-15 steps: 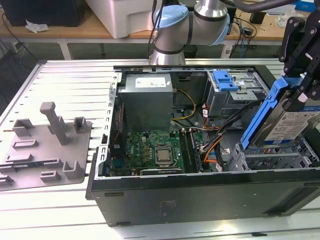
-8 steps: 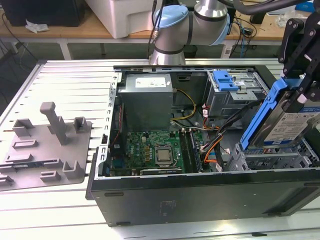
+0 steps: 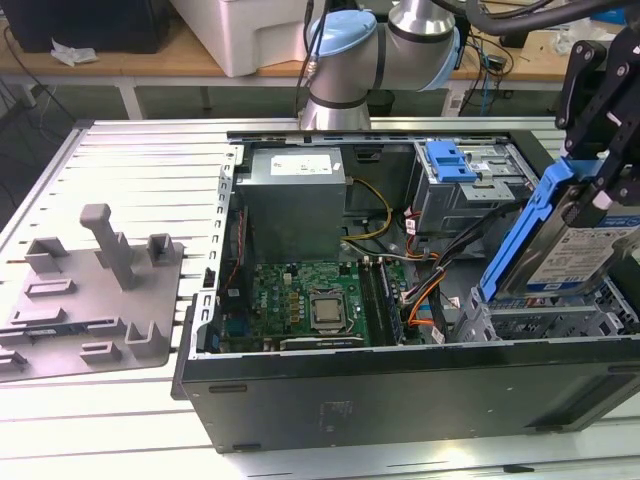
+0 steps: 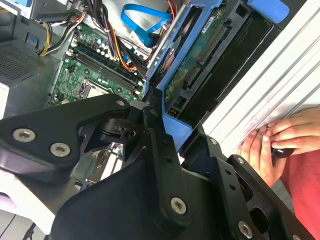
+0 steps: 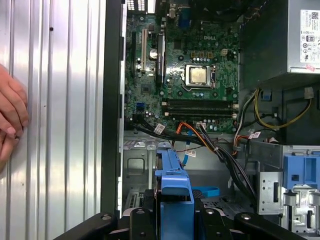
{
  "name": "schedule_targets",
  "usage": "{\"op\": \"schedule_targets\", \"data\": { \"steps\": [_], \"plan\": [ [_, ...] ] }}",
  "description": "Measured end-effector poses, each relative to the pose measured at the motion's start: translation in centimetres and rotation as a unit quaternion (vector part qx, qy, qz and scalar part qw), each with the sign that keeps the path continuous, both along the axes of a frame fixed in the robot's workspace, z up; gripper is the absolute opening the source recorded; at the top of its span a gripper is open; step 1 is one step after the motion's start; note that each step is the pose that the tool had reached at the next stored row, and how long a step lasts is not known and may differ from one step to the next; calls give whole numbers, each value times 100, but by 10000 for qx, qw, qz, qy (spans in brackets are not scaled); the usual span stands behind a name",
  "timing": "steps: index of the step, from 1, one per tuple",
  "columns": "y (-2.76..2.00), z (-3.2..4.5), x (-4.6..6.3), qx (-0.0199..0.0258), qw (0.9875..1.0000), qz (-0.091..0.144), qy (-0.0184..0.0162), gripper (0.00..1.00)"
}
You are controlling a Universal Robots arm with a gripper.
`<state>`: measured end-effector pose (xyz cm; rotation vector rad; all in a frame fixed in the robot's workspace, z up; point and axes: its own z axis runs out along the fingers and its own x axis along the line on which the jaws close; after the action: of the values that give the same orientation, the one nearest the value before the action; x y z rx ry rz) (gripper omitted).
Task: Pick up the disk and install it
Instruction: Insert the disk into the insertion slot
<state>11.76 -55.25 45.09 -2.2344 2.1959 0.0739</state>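
Holding the disk (image 3: 578, 250) tilted above the open computer case (image 3: 400, 385), the gripper (image 3: 606, 192) pinches its blue carrier. Judged step: carrying, not yet installed. Seating calls for squaring it with the drive cage (image 3: 540, 322) below.

Disk (image 3: 585, 255): silver, prob.; blue carrier (image 3: 520, 235)
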Motion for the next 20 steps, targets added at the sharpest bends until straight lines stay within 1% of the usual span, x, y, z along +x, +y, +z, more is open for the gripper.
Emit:
{"op": "schedule_targets", "data": {
  "steps": [20],
  "plan": [
    [-13, -59, 9, 18, 10000, 0, 0, 36]
  ]
}}
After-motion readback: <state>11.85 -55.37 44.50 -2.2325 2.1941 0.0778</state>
